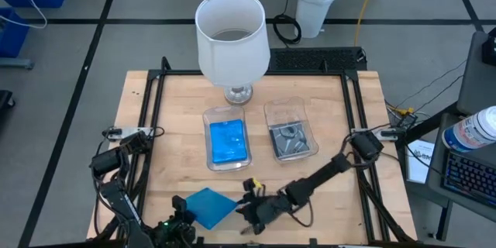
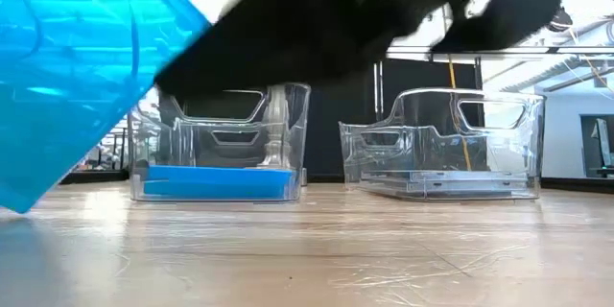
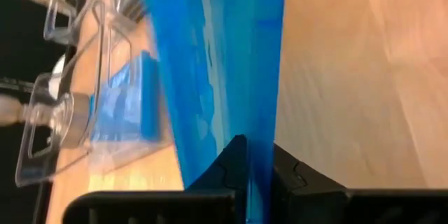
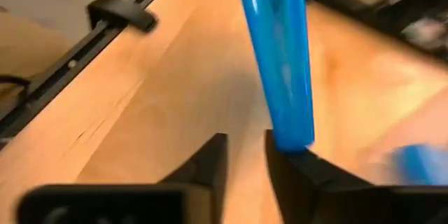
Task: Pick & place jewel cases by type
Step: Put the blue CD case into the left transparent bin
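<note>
A bright blue jewel case (image 1: 211,206) is near the table's near edge, between my two grippers. My left gripper (image 1: 183,209) is at its left side and is shut on it (image 3: 257,150). My right gripper (image 1: 246,204) reaches in from the right with its fingers a little apart (image 4: 245,143). The case's end (image 4: 290,129) stands at the tip of one of those fingers, not in the gap. In the low view the case (image 2: 67,77) looms tilted at the left. More blue cases (image 1: 228,141) lie in the left clear tray, and grey ones (image 1: 291,141) in the right tray. My left gripper pinches the blue case's edge (image 3: 260,129) between its two fingers, and the thin case stands edge-on in the gap. In the low view the case is tilted, with one corner low at the left. My right gripper's one fingertip (image 4: 287,157) is at the case's end; I cannot tell whether it touches.
The two clear trays (image 1: 209,116) (image 1: 306,112) stand side by side at mid-table. Behind them is a white lampshade-like cylinder (image 1: 232,35) on a glass foot (image 1: 238,93). Black rails (image 1: 151,124) frame the tabletop. Bare wood lies in front of the trays.
</note>
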Controlling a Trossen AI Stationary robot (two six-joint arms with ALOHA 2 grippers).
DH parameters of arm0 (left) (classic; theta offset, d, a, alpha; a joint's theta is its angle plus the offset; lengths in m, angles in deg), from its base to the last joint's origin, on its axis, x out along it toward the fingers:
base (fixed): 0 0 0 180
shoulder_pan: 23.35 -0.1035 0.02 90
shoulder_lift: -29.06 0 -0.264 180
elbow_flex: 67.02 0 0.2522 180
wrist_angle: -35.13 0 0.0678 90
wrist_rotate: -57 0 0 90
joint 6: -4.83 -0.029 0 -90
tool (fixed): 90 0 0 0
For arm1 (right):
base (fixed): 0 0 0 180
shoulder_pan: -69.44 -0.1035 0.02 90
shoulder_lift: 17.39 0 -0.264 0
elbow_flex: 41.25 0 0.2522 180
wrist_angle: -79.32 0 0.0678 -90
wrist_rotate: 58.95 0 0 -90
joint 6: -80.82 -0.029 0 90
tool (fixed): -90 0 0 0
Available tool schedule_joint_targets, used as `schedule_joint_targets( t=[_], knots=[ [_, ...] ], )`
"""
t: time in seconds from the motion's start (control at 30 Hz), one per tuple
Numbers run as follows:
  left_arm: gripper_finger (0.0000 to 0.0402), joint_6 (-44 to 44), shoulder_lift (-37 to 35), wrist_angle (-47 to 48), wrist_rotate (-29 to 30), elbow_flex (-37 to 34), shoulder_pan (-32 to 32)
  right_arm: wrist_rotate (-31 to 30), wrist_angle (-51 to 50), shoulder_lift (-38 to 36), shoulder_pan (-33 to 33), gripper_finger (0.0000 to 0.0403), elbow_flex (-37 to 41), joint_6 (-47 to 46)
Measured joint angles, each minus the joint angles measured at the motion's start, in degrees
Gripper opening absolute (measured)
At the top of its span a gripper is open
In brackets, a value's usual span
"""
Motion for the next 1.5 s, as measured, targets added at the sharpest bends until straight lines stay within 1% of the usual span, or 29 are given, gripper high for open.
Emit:
schedule_joint_targets(
  t=[0.07, 0.13, 0.27, 0.33, 0.4, 0.47, 0.57, 0.7, 0.8, 0.9, 0.97, 1.03, 1.13, 1.2, 1.3, 1.4, 1.5],
  knots=[
    [0.0020, 0.42, 0.00, 0.23, -0.61, 0.00, 0.02, -5.62, 0.14, -1.16, -1.83, 0.0124, 0.00, 1.76],
    [0.0012, 0.43, 0.00, 0.27, -0.73, 0.00, 0.02, -8.99, 1.91, -1.39, -3.17, 0.0162, -0.09, 4.04],
    [0.0016, 0.66, 0.00, 0.51, -0.63, 0.00, -0.12, -11.39, 3.14, -1.25, -4.26, 0.0220, -0.07, 6.62],
    [0.0024, 1.19, -0.02, 0.48, -0.80, 0.00, -0.27, -12.94, 3.44, -1.25, -4.13, 0.0239, -0.09, 5.72],
    [0.0023, 1.59, -0.02, 0.50, -1.03, 0.00, -0.54, -15.58, 2.88, -1.29, -3.89, 0.0252, -0.09, 4.60],
    [0.0013, 1.50, -0.02, 0.47, -1.05, 0.00, -0.55, -17.80, 2.35, -1.30, -3.79, 0.0261, -0.09, 4.41],
    [0.0012, 1.43, -0.02, 0.47, -0.98, 0.00, -0.55, -23.20, 2.61, -1.30, -3.88, 0.0267, -0.09, 4.36],
    [0.0028, 1.72, -0.02, 0.41, -0.96, 0.00, -0.87, -21.01, 4.46, -1.30, -3.91, 0.0266, -0.09, 5.30],
    [0.0017, 1.62, -0.02, 0.38, -0.94, 0.00, -1.19, -17.88, 6.47, -1.25, -3.89, 0.0263, -0.11, 5.61],
    [0.0011, 1.56, -0.02, 0.27, -0.87, 0.00, -1.65, -16.55, 8.06, -1.06, -3.89, 0.0263, -0.11, 6.30],
    [0.0019, 1.56, -0.02, 0.23, -0.87, 0.00, -2.04, -14.34, 8.90, -1.06, -3.89, 0.0263, -0.13, 6.35],
    [0.0032, 1.56, -0.02, 0.17, -0.89, 0.00, -2.49, -13.96, 9.70, -1.06, -3.89, 0.0262, -0.13, 6.20],
    [0.0037, 1.12, -0.02, 0.05, -0.90, -0.02, -3.05, -12.43, 9.75, -1.06, -3.85, 0.0256, -0.13, 4.06],
    [0.0029, 0.37, -0.02, -0.43, -0.90, -0.02, -3.39, -11.18, 8.99, -1.06, -3.55, 0.0240, -0.13, 1.80],
    [0.0013, -0.92, -0.02, -1.34, -0.76, -0.02, -3.79, -9.54, 8.29, -1.06, -3.05, 0.0199, -0.14, 0.01],
    [0.0013, -2.56, -0.02, -2.50, -0.77, -0.02, -4.17, -8.07, 7.54, -1.03, -2.69, 0.0154, -0.13, -0.61],
    [0.0031, -2.55, -0.02, -2.59, -0.76, -0.02, -4.75, -8.17, 8.17, -0.70, -2.71, 0.0127, -0.15, 0.54]
  ],
)
